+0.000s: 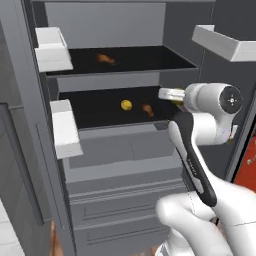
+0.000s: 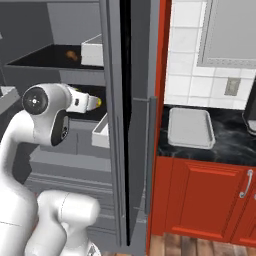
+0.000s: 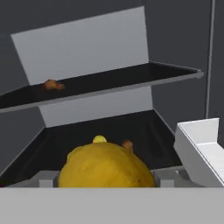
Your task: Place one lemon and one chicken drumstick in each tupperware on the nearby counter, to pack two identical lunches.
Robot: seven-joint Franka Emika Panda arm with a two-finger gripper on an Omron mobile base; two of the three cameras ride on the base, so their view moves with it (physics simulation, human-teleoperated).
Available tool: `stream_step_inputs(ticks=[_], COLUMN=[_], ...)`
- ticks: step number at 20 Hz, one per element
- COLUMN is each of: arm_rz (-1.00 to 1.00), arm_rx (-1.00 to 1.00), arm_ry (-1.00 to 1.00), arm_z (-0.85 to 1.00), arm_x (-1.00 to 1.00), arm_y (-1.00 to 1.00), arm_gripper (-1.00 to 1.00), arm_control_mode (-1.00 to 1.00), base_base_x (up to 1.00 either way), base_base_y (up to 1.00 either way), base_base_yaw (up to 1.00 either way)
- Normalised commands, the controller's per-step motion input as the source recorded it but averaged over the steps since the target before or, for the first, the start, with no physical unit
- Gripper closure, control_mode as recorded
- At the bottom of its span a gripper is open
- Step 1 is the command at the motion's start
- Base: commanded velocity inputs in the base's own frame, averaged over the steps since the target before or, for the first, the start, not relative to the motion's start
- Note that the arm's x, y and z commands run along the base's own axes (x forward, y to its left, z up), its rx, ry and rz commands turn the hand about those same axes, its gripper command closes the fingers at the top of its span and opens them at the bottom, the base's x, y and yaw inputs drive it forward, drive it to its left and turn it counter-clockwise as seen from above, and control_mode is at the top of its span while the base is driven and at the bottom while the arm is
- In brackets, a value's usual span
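Pincer [image 3: 105, 186], jaws set wide, clamped on a lemon [image 3: 105, 168] in front of the open fridge. A second lemon [image 1: 126, 105] and a chicken drumstick [image 1: 148, 109] lie on the lower shelf [image 1: 95, 107]; the whitish-grey tupperware [image 2: 190, 127] rests on the counter [image 2: 225, 142].

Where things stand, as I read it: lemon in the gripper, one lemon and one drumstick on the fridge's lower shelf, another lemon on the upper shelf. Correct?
No: the upper shelf holds a drumstick, not a lemon, as the left base view shows. The rest stands, including the held lemon in the gripper.
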Motion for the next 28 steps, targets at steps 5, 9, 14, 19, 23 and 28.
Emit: stream_step_inputs(ticks=[5, 9, 14, 19, 23, 28], arm_rz=[0.0, 0.0, 0.0, 0.0, 0.0, 0.0], arm_rx=[0.0, 0.0, 0.0, 0.0, 0.0, 0.0], arm_ry=[0.0, 0.0, 0.0, 0.0, 0.0, 0.0], arm_z=[0.0, 0.0, 0.0, 0.0, 0.0, 0.0], arm_x=[0.0, 0.0, 0.0, 0.0, 0.0, 0.0], arm_y=[0.0, 0.0, 0.0, 0.0, 0.0, 0.0], arm_gripper=[1.0, 1.0, 1.0, 1.0, 1.0, 1.0], arm_control_mode=[1.0, 1.0, 1.0, 1.0, 1.0, 1.0], base_base_x=[-0.99, -0.98, -0.37, -0.07, 0.0, 0.09], base_base_y=[0.0, -0.05, -0.65, -1.0, -1.0, -0.89], base_base_yaw=[-0.1, -0.1, -0.12, -0.09, -0.07, -0.08])
